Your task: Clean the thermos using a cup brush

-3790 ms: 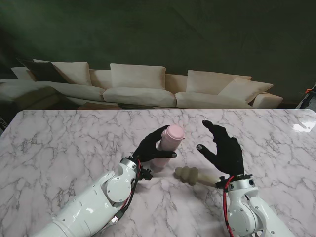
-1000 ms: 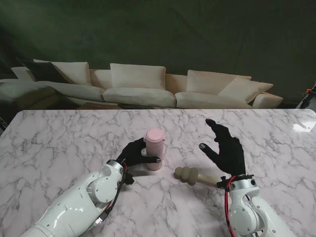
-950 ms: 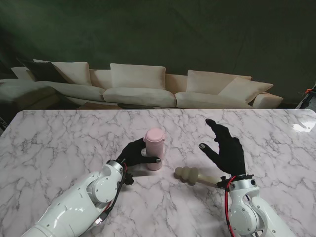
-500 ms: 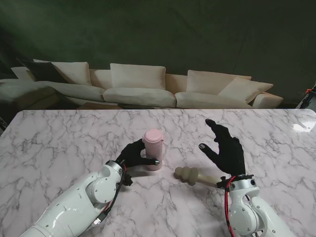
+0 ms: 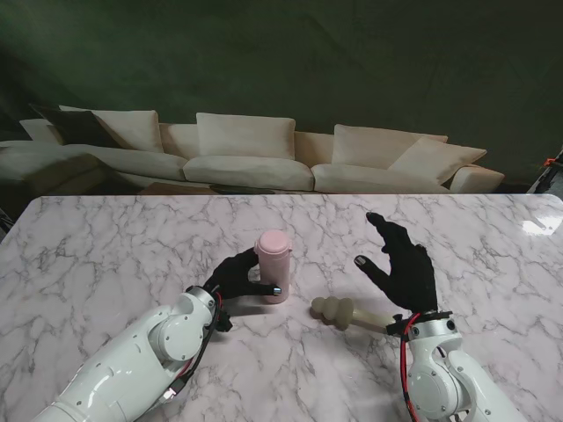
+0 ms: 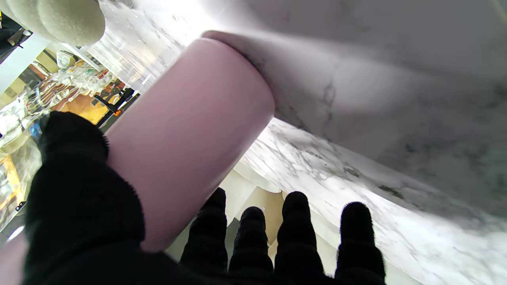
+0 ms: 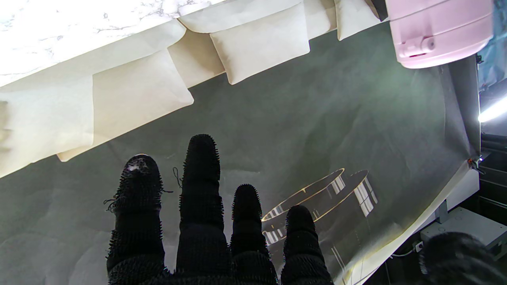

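Both hands matter: the left hand (image 5: 236, 274) is letting go of the upright pink thermos (image 5: 273, 265) on the surface (image 5: 106, 255), so its fingers should open gently while the right hand (image 5: 400, 264), spread wide and empty, reaches the brush (image 5: 343, 312) lying beneath its palm.

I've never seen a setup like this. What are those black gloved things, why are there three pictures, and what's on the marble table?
They are two robot hands, each with five fingers in a black glove, on white arms. The wide picture comes from a camera on the robot's stand, looking down at the marble table. The other two come from cameras on the wrists, looking along the fingers, so they appear upside down. The left robot hand is open around a pink thermos that stands upright on the table with its lid closed. The right robot hand is raised, open and holding nothing. Near it lies a cream cup brush with a lumpy sponge head, untouched.
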Controlling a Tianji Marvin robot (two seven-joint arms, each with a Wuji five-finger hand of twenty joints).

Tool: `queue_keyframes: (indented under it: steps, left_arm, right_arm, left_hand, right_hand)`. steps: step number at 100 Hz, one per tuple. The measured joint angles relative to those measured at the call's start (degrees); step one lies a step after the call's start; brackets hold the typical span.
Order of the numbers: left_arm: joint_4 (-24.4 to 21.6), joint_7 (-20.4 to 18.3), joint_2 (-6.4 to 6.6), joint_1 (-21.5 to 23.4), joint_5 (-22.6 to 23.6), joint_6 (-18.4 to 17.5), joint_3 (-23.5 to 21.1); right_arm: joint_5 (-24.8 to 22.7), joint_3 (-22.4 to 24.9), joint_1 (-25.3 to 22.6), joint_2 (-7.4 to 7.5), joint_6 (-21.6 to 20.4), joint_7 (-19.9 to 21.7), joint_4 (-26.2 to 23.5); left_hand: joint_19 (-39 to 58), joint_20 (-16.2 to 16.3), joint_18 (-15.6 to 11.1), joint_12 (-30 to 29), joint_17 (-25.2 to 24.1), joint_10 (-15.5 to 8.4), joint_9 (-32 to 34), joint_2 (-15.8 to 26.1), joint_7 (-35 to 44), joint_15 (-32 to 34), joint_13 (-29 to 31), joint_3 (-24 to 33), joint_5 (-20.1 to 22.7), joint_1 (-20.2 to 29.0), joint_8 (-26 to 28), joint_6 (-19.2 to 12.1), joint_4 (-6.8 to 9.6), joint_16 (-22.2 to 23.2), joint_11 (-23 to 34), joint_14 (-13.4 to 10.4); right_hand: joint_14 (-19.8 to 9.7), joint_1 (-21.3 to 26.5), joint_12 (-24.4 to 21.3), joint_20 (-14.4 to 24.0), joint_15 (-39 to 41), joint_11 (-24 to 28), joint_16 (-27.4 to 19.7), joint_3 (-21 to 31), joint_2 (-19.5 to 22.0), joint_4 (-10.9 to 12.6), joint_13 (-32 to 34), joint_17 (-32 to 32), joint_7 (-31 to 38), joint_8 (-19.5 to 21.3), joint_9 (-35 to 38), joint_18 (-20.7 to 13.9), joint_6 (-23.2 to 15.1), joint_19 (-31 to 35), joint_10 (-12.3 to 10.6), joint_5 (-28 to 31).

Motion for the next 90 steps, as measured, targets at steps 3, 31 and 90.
queue_keyframes:
  steps: [3, 31, 90]
  left_arm:
    - [0.0, -0.1, 0.02, 0.0, 0.0, 0.0, 0.0]
    - [-0.7, -0.5, 0.22, 0.5, 0.1, 0.0, -1.2]
    - [-7.6, -6.6, 2.58, 5.1, 5.5, 0.1, -9.3]
  right_arm:
    - [0.0, 0.0, 0.0, 0.00, 0.0, 0.0, 0.0]
    - [0.0, 0.0, -0.1, 0.00, 0.0, 0.0, 0.0]
    - [0.2, 0.1, 0.0, -0.03, 0.0, 0.0, 0.0]
  left_hand:
    - [0.0, 0.2, 0.0, 0.0, 0.1, 0.0, 0.0, 0.0, 0.0, 0.0, 0.0, 0.0, 0.0, 0.0, -0.1, 0.0, 0.00, 0.0, 0.0, 0.0]
    - [0.0, 0.4, 0.0, 0.0, 0.2, 0.6, 0.0, 0.1, -0.2, 0.0, 0.0, 0.0, -0.7, -0.1, -0.7, 0.0, 0.01, 0.0, -0.6, 0.1]
    - [1.3, 1.1, 0.5, 0.0, 1.1, 1.4, 0.1, 1.0, -0.3, 0.0, 0.4, 0.6, -0.7, -3.8, -0.9, 0.0, 0.71, 0.0, -0.6, 1.1]
  right_hand:
    - [0.0, 0.0, 0.0, 0.0, 0.0, 0.0, 0.0, 0.0, 0.0, 0.0, 0.0, 0.0, 0.0, 0.0, 0.0, 0.0, 0.0, 0.0, 0.0, 0.0]
    - [0.0, 0.0, 0.0, 0.0, -0.1, 0.0, 0.0, 0.0, 0.0, 0.0, -0.6, 0.0, 0.0, 0.0, 0.0, 0.0, 0.0, -0.1, 0.0, 0.0]
    - [0.0, 0.0, 0.0, 0.0, -0.1, 0.0, 0.0, 0.0, 0.0, 0.0, -0.6, -0.2, 0.0, 0.0, 0.0, 0.0, 0.0, -0.1, 0.0, 0.0]
